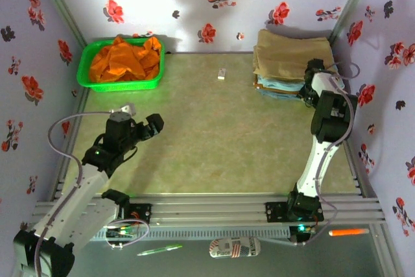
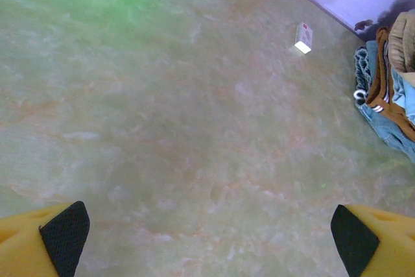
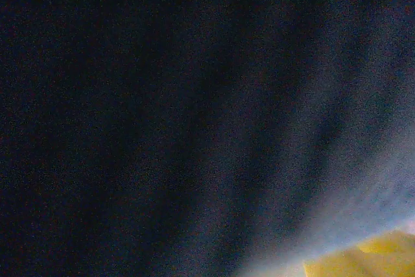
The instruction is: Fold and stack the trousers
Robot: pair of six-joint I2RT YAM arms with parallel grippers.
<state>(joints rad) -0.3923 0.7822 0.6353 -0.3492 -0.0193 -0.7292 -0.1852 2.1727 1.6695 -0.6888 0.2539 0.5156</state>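
Right pincer [image 1: 314, 68] at the trousers [image 1: 288, 53] beneath it, grip we cannot tell; left pincer [image 2: 207, 235] released; likely stacking, next we lift clear

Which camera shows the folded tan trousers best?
The top external view: the trousers lie folded atop the stack. The left wrist view clips their edge; the right wrist view is too dark to tell.

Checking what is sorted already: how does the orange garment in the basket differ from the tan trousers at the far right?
The orange garment lies crumpled in a heap; the tan trousers are folded flat. The orange garment sits inside the green basket at the far left; the tan trousers top a pile of folded clothes at the far right. Both are plain, unpatterned cloth near the back wall.
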